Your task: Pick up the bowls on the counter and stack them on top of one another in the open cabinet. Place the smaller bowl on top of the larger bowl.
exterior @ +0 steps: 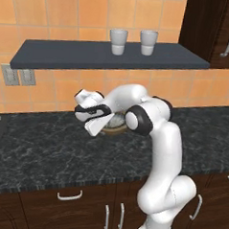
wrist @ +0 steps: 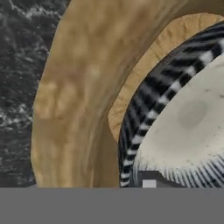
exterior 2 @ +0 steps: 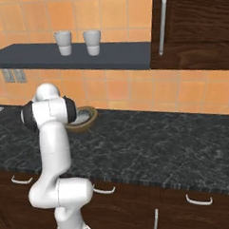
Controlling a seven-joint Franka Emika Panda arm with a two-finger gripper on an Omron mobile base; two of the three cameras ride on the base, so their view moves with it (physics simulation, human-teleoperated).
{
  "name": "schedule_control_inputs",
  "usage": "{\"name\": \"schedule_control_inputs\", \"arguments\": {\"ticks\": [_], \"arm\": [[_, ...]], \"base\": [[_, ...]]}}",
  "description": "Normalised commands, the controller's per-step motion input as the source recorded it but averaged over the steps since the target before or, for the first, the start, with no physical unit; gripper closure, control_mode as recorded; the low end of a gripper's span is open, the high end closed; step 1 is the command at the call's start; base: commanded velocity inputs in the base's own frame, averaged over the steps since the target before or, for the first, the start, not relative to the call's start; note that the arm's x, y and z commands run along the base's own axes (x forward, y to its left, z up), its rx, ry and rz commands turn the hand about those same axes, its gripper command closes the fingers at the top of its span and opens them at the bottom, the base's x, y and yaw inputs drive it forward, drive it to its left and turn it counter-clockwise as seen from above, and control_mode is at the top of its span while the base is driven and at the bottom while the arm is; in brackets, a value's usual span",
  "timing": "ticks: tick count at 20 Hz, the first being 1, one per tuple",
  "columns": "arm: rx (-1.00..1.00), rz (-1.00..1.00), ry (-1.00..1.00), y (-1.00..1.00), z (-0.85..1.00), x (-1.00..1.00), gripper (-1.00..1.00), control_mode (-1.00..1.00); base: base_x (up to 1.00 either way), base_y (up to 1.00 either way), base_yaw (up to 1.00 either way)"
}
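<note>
Currently your gripper (exterior: 105,128) is low over the larger bowl (wrist: 70,87), hard against its rim; whether it is clenched or released, you cannot tell. Note the smaller bowl (wrist: 188,127) already sits inside the larger one, both on the counter (exterior 2: 160,138). The open cabinet (exterior: 81,57) carries two cups (exterior: 118,42); the bowl transfer remains.
</note>
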Motion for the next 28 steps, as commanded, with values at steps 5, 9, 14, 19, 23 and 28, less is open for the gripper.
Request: {"name": "schedule_control_inputs", "arguments": {"ticks": [5, 9, 14, 19, 23, 28], "arm": [[0.0, 0.0, -0.02, 0.0, 0.09, -0.35, 1.0, -1.0], [0.0, 0.0, -0.13, 0.0, 0.44, -1.0, 1.0, -1.0], [0.0, 0.03, -0.25, 0.02, 0.98, -1.0, 1.0, -1.0], [0.0, 0.14, -0.19, 0.02, 1.0, -1.0, 1.0, -1.0], [0.0, 0.16, -0.07, 0.0, 1.0, -1.0, 1.0, -1.0], [0.0, 0.28, -0.06, 0.0, 1.0, -0.97, 1.0, -1.0]], "base": [[0.0, 0.0, 0.0], [0.0, 0.0, 0.0], [0.0, 0.0, 0.0], [0.0, 0.0, 0.0], [0.0, 0.0, 0.0], [0.0, 0.0, 0.0]]}}
